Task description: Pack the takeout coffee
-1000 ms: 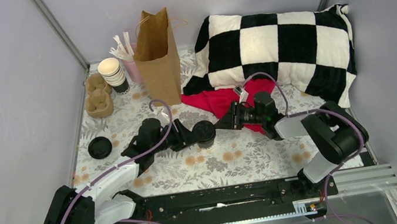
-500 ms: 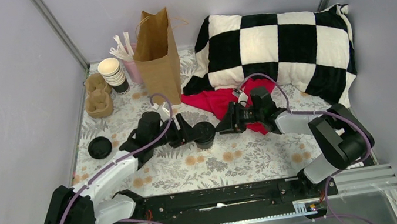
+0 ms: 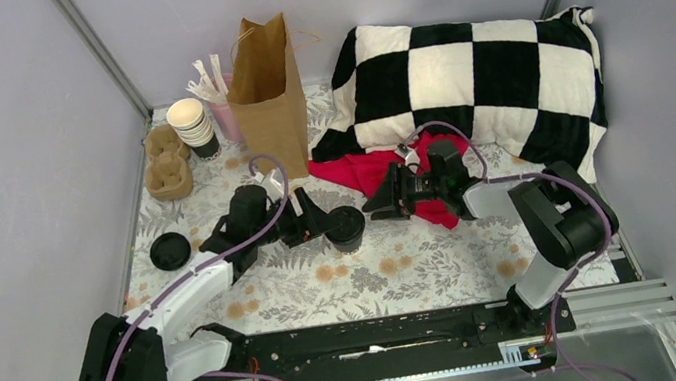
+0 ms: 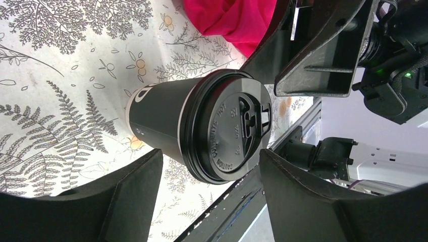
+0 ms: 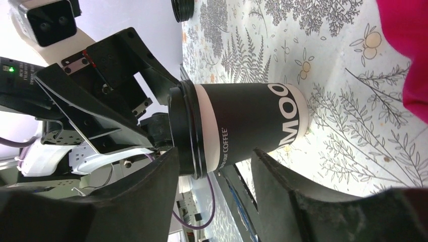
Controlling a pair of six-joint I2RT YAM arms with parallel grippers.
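The takeout coffee (image 3: 346,227), a dark paper cup with a black lid, stands upright on the floral tablecloth at the middle. My left gripper (image 3: 316,222) is open just left of it; in the left wrist view (image 4: 209,201) the cup (image 4: 202,128) sits just beyond the spread fingertips, untouched. My right gripper (image 3: 378,205) is open just right of the cup; in the right wrist view (image 5: 214,194) the cup (image 5: 242,126) lies in front of the open jaws. The brown paper bag (image 3: 267,95) stands open at the back, left of centre.
A checkered pillow (image 3: 479,78) fills the back right, with a red cloth (image 3: 367,171) in front of it under the right wrist. A stack of lidless cups (image 3: 193,126), a pink holder (image 3: 224,116), a cardboard carrier (image 3: 166,161) and a loose black lid (image 3: 169,250) are on the left.
The left gripper has shifted slightly toward the back, and the right one has turned a little but hardly moved. The cup stands in nearly the same place.
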